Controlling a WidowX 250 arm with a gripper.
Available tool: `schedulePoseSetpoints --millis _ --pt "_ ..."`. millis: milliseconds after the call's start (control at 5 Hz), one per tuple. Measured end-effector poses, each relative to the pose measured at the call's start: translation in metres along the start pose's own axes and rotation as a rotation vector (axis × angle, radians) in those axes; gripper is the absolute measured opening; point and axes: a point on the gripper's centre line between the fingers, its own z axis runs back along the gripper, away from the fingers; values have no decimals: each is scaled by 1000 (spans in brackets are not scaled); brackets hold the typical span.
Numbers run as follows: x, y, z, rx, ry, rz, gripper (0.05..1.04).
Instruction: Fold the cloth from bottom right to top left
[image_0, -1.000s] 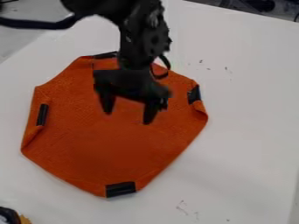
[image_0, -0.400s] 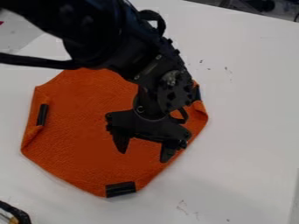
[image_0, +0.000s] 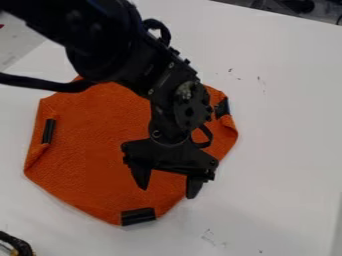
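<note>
The gripper (image_0: 167, 192) points down over the lower right part of the cloth (image_0: 87, 150). Its two fingers are set wide apart, with a broad gap between the tips and nothing held in it. The finger nearer the left of the view lies over the cloth; the tip of the other lies at the cloth's lower right edge. Contact between tips and cloth cannot be determined.

The arm (image_0: 110, 45) enters from the upper left, slants across the upper part of the cloth and ends at the gripper. A black cable (image_0: 40, 84) runs from the left side of the view to the arm.

The cloth is orange, spread mostly flat on the white table (image_0: 287, 150), with an uneven, many-sided outline. Black strips are located at its left edge (image_0: 48, 131), its bottom corner (image_0: 137, 216) and its upper right edge (image_0: 222, 107). Next to the left and upper right strips, the border is turned inward.

Small dark marks (image_0: 208, 235) are on the table, below and to the right of the cloth. A black, curved object (image_0: 19, 244) with a yellow part is at the lower left corner.
</note>
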Motion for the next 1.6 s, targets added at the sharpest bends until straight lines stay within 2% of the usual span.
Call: schedulePoseSetpoints --millis 200,400,600,800,1200,1400,1600 --pt "-9 -4 -4 2 16 32 1001" --pt "-14 -3 -8 25 21 67 1001" --pt "-17 -4 -11 6 24 75 994" --pt "-17 0 -18 -5 36 103 946" --pt "-12 9 -25 -39 73 103 382" --pt "-7 10 -28 -61 68 102 174" --pt "-5 11 -28 -53 66 76 69"
